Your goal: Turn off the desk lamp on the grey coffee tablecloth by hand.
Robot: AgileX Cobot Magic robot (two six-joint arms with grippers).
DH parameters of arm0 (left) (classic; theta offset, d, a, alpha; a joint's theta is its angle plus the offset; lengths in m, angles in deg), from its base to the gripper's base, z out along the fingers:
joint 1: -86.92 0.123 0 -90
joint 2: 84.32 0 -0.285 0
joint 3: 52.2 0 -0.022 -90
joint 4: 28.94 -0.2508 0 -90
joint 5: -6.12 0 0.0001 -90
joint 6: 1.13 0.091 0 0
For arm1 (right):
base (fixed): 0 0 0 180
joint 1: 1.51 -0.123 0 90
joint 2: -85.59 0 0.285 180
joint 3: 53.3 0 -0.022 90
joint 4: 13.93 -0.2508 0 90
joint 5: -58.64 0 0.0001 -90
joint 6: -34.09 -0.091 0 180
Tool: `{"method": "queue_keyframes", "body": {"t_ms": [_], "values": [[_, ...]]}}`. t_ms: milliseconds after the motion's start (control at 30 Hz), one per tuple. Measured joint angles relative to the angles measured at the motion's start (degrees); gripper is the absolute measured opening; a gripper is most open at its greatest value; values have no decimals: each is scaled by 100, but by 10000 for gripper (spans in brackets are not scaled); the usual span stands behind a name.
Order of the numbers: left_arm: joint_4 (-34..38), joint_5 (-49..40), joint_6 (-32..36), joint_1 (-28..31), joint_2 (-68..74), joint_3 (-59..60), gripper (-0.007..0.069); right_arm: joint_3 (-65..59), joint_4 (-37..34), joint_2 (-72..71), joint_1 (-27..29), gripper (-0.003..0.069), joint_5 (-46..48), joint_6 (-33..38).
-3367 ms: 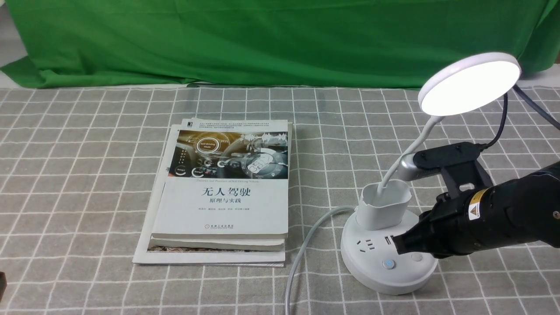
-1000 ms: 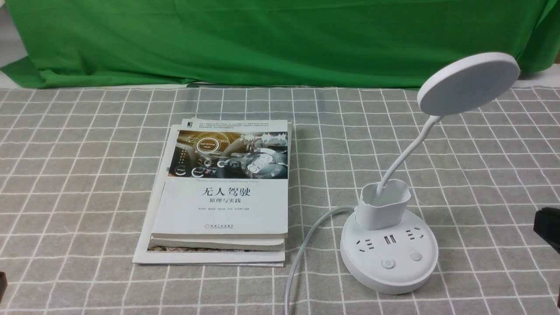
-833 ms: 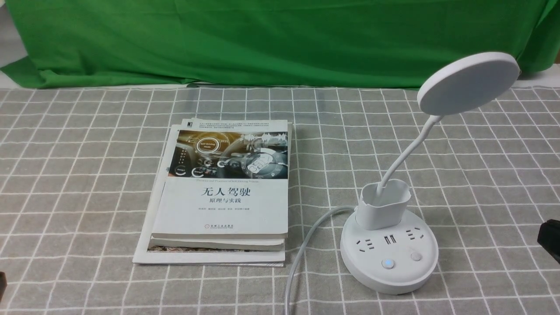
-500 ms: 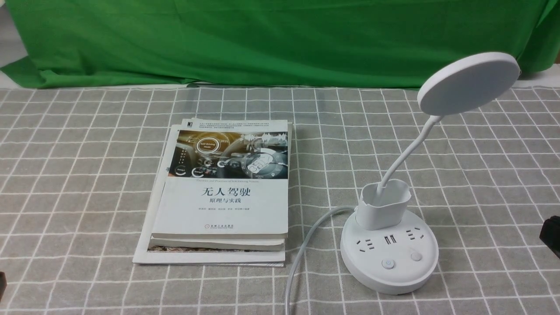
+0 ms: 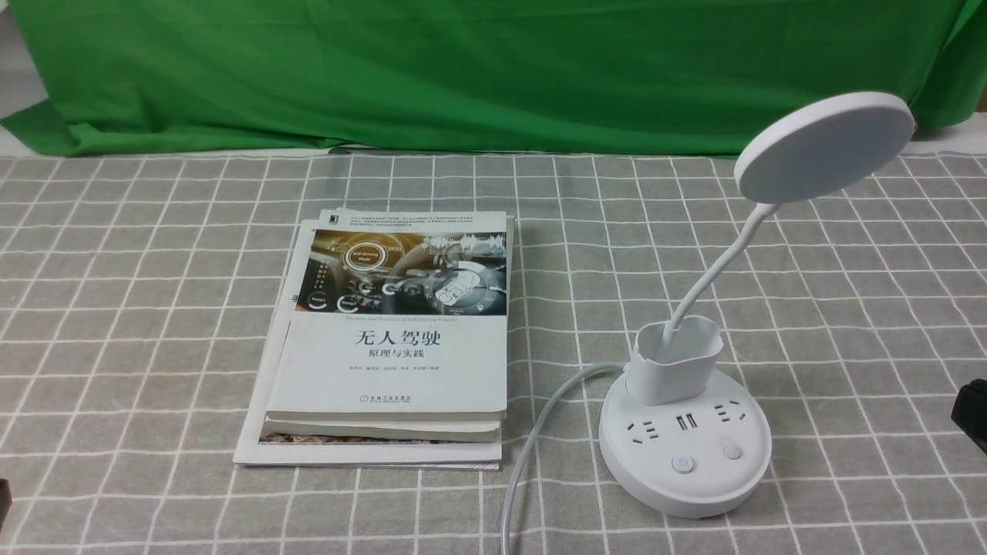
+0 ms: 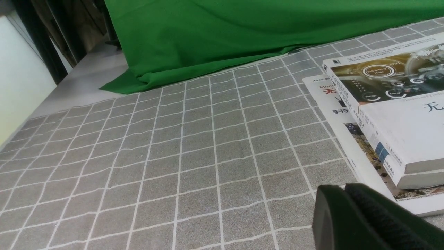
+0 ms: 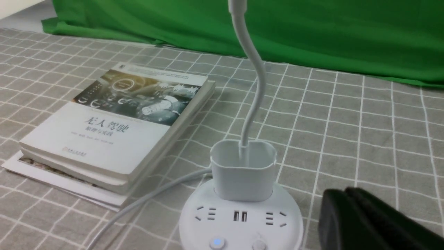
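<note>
The desk lamp (image 5: 678,370) is seen dark, so the right gripper (image 7: 344,195) and left gripper (image 6: 343,190) are parked clear of it, jaws pressed together.

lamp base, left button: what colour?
Pale blue glow on the left button of the desk lamp; clearest in the right wrist view.

The desk lamp (image 5: 677,370), left of the black right hand (image 5: 971,416), is white, and its button (image 5: 682,464) is lit blue. The tablecloth (image 5: 154,308) is grey with a thin white grid. The cloth (image 5: 463,69) beyond is plain green.
</note>
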Motion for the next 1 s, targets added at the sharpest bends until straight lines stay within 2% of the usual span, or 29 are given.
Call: {"method": "queue_keyframes", "body": {"t_ms": [67, 233, 300, 400, 533, 733, 1000], "values": [[0, 0, 0, 0, 0, 0, 20, -5, -4, 0, 295, 38, 1, 0], [0, 0, 0, 0, 0, 0, 20, -6, 7, -342, 1615, 38, 1, 23], [0, 0, 0, 0, 0, 0, 20, -26, 14, -462, 1874, 39, -5, 83], [0, 0, 0, 0, 0, 0, 20, -361, 19, -1083, 2463, 41, -61, 435], [0, 0, 0, 0, 0, 0, 20, -1073, 19, -1938, 2615, 47, -69, 778], [0, 0, 0, 0, 0, 0, 20, -2021, 8, -2573, 2615, 57, -11, 557], [0, 0, 0, 0, 0, 0, 20, -2124, -3, -2606, 2580, 57, -524, 317]]}}
